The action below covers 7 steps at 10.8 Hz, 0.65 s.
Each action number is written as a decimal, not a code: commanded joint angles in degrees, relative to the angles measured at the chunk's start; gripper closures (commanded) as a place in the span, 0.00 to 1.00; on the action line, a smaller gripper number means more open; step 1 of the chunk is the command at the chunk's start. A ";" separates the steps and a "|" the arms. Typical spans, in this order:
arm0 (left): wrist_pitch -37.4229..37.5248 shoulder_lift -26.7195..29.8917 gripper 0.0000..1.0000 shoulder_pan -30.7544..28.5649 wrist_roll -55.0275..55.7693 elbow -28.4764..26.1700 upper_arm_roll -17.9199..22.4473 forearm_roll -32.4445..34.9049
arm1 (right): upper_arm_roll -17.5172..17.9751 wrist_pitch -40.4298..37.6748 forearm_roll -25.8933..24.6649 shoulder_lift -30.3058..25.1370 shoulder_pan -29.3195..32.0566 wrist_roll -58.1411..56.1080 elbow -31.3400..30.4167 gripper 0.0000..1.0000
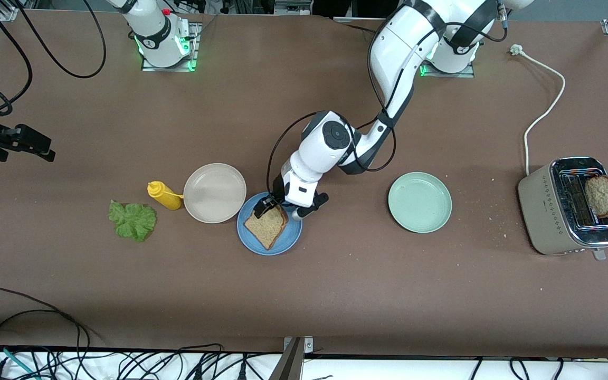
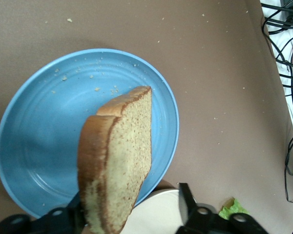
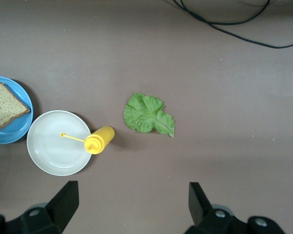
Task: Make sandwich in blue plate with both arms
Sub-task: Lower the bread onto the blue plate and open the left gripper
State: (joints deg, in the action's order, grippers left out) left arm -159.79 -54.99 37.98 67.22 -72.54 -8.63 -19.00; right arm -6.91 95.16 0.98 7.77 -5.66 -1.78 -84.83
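On brown table point(image 1: 335, 295) (crumb-strewn), blue plate point(image 1: 292, 236) with bread slice point(image 1: 265, 227).

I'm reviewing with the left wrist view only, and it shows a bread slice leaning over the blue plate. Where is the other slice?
Observer: A second bread slice sticks up from the toaster, at the left arm's end of the table.
Reviewer: Is that green scrap at my view's edge the lettuce?
Observer: Yes. The whole lettuce leaf lies on the table beside the yellow bottle.
Reviewer: And the right arm?
Observer: It waits. The right hand hangs open and empty over the table by the lettuce, away from the left hand over the blue plate.
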 commanded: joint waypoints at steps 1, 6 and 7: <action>4.63 0.50 0.00 0.17 -0.16 -0.84 0.46 4.12 | 0.23 0.55 0.69 -0.47 0.13 0.73 0.01 0.00; 15.54 1.03 0.00 -0.10 -1.30 -0.23 0.46 9.66 | -0.03 0.73 0.34 0.67 1.17 0.47 -0.08 0.00; 18.08 1.03 0.00 -0.10 -1.30 -0.05 0.46 10.55 | -0.20 0.73 0.43 1.45 1.35 0.64 -0.08 0.00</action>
State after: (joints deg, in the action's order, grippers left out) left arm -147.16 -55.12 37.90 66.84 -72.71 -8.56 -11.24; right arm -7.02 95.63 0.97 8.15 -5.31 -1.76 -84.87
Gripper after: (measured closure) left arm 0.000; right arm 0.000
